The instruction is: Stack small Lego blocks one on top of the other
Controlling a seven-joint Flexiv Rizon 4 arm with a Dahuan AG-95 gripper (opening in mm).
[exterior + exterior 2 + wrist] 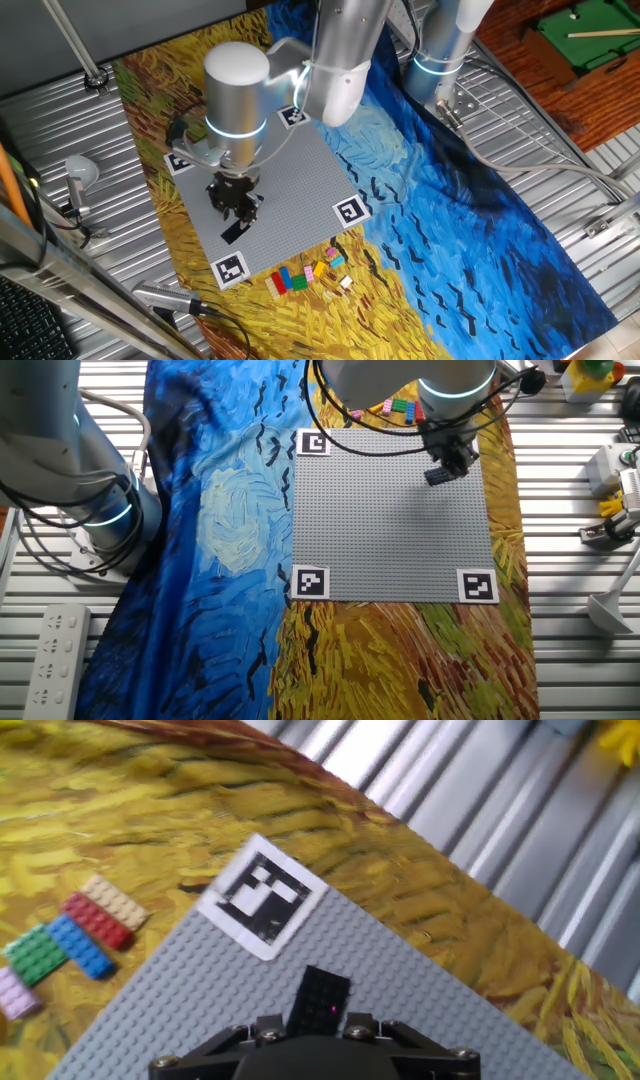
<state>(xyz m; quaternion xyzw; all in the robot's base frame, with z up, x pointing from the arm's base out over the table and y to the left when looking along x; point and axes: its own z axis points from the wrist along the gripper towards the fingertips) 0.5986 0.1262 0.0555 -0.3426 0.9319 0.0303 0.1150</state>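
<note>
**Claw grips the black block above the grey baseplate**

The claw (233, 203) is closed on the flat black block (319, 1001), which sticks out from between its fingers; in the hand view the block reaches forward over the studs. In one fixed view the black piece shows just below the claw, at the edge of the grey baseplate (290, 170) nearest the loose bricks. Whether the block touches the studs or hangs just above them cannot be told.

Just beyond the block in the hand view lies a black-and-white square marker (263, 896) on the baseplate's corner. Off the plate, on the painted cloth (480, 230), the other small blocks lie together: a tan or yellow one (114, 901), a red one (97, 921) and a blue one (81, 945) side by side and touching, a green one (35, 954) next to the blue, and a pale pink one (14, 992) at the frame's edge.

The cloth covers a ribbed metal surface (560, 130).
</note>
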